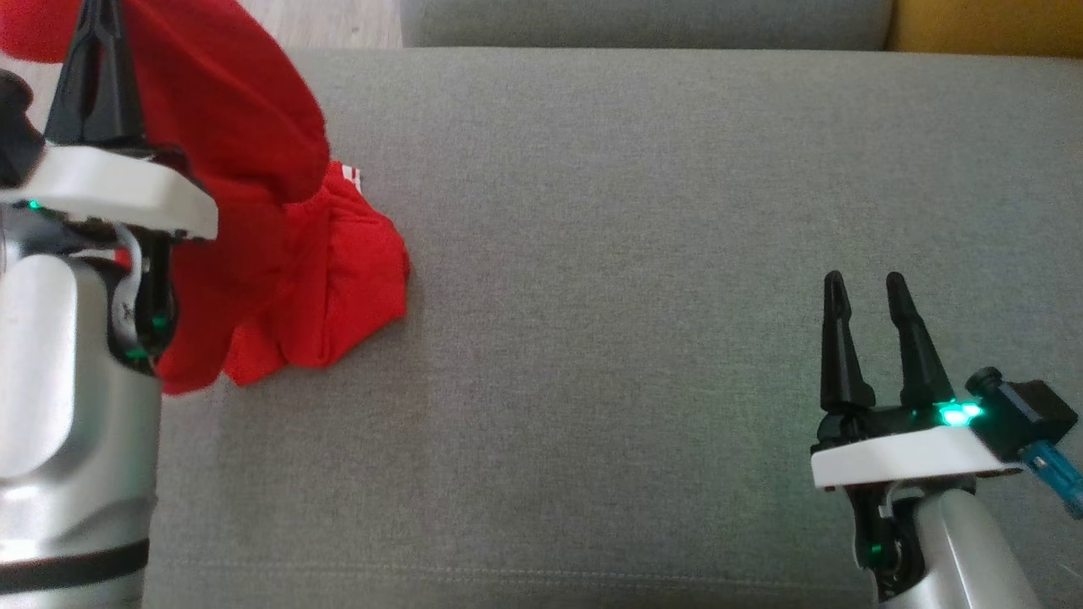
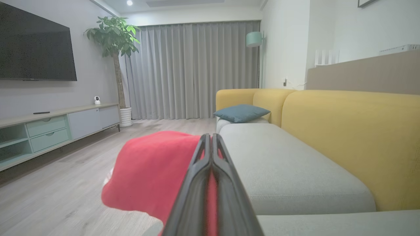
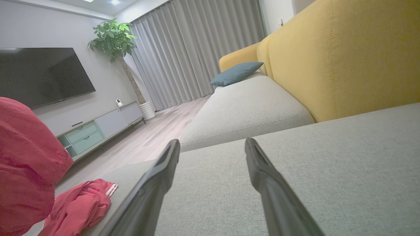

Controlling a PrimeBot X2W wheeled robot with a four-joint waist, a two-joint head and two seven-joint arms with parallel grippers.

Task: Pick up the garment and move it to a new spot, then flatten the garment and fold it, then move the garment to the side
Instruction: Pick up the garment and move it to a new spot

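The red garment (image 1: 279, 211) hangs from the upper left of the head view, its lower end free, with another red piece bunched on the grey sofa seat (image 1: 634, 254). My left gripper (image 1: 97, 17) is raised at the upper left, shut on the garment's cloth. In the left wrist view the two fingers (image 2: 210, 154) press together with red cloth between them, and the garment (image 2: 151, 170) droops to their left. My right gripper (image 1: 863, 283) stands open at the lower right, well apart from the cloth, with nothing between its fingers. The right wrist view has the garment (image 3: 29, 164) at its left edge, the other red piece's white-striped cuff resting on the seat.
A yellow sofa back (image 2: 347, 131) runs behind the grey seat cushions, with a blue pillow (image 2: 241, 112) at the far end. Beyond the sofa's end lie a wood floor (image 2: 65, 196), a TV cabinet (image 2: 49, 131) and a potted plant (image 2: 115, 42).
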